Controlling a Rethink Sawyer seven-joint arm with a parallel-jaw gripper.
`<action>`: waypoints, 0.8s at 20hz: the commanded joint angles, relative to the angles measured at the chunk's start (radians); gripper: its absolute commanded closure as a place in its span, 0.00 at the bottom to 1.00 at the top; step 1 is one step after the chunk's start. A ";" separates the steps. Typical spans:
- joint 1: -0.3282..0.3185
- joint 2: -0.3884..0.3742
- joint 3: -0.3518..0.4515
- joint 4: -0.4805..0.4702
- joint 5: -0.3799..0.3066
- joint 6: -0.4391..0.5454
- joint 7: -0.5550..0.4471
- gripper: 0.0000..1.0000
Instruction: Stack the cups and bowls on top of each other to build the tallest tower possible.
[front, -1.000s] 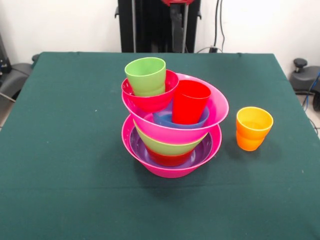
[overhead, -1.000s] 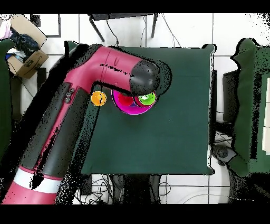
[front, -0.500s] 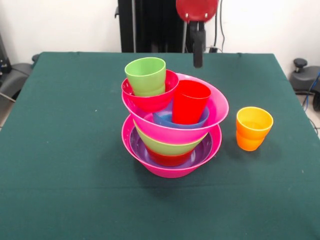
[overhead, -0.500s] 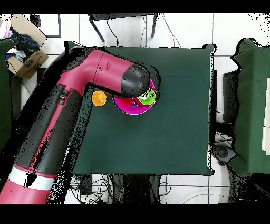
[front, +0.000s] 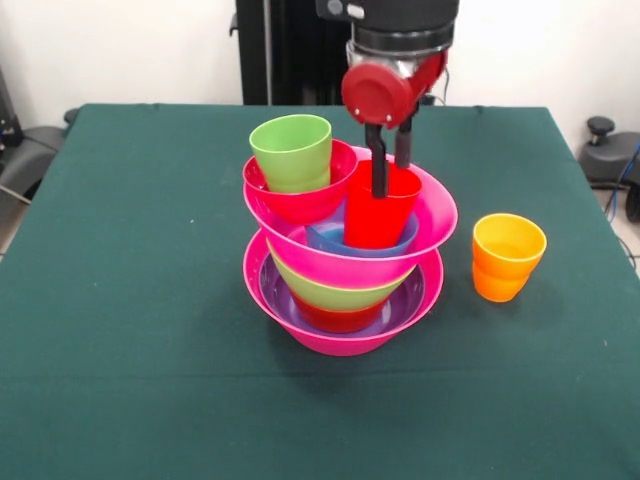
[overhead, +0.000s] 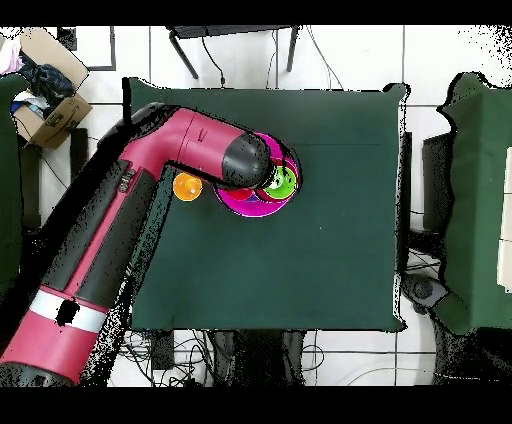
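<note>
Front view, tower (front: 345, 255) mid-counter: large hot-pink base bowl (front: 345, 335), then purple bowl (front: 275, 295), orange-red bowl (front: 340, 318) and lime green bowl (front: 325, 290) nested inside. Above those, second hot-pink bowl (front: 435, 215), tilted, carrying the blue bowl (front: 335, 238) with the red cup (front: 380, 212) standing in it. Crimson bowl (front: 300, 200) perched on the upper pink rim, lime green cup (front: 292, 152) seated inside. Orange cup (front: 508, 256) upright alone on the green counter (front: 130, 330), clear of the tower, near the counter's edge on that side. End effector (front: 390, 172) down in front of the red cup, parted, both fingers still outside the cup; gripping nothing as far as can be told. Wide bare cloth in front and on the side away from the orange cup. Overhead view, red arm (overhead: 150, 210) lying across half the tower, green cup still showing beside it. No readable writing anywhere.
</note>
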 joint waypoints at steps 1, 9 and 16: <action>0.040 0.042 0.035 -0.012 0.054 0.052 0.254 0.00; 0.092 0.003 -0.065 0.034 0.034 -0.090 0.291 0.00; 0.073 -0.001 -0.096 0.022 0.053 -0.127 0.266 0.00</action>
